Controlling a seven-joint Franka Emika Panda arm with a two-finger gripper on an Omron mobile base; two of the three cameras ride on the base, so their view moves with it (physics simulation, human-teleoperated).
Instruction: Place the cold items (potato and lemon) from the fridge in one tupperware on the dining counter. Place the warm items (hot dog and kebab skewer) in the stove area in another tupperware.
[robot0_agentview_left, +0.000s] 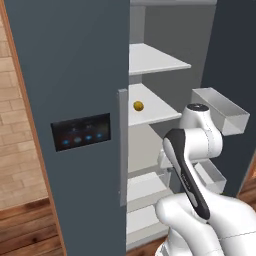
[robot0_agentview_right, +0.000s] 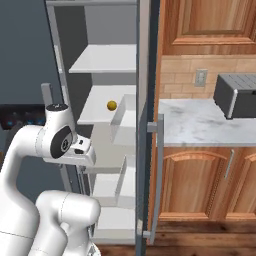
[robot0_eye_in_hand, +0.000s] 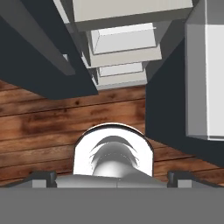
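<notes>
Left base view: lemon (robot0_agentview_left: 138, 106) resting alone on middle fridge shelf (robot0_agentview_left: 160, 111), toward its left front; arm (robot0_agentview_left: 192, 150) folded low in front of open fridge, top joint roughly level with and to the right of that shelf. Potato not made out.
Door bins: open right door carrying a bin (robot0_agentview_left: 222, 111) jutting close beside the arm's upper joint; likely snag point on any upward swing.
Right base view: same lemon (robot0_agentview_right: 111, 105) near shelf's front edge, just left of a door bin (robot0_agentview_right: 124, 120); arm elbow (robot0_agentview_right: 57, 135) level with the shelf below. Counter (robot0_agentview_right: 200, 122) and toaster (robot0_agentview_right: 236, 94) to the right, no tupperware made out.
Hand view: gripper (robot0_eye_in_hand: 112, 175) aimed down at wood floor (robot0_eye_in_hand: 52, 118), away from the fruit; fingertips (robot0_eye_in_hand: 41, 177) spread wide, nothing between them.
Risk 1: long reorientation needed before reaching; wrist or elbow could clip shelf edge or bin.
Risk 2: round lemon near shelf lip; a nudge from one finger could probably roll it off.
</notes>
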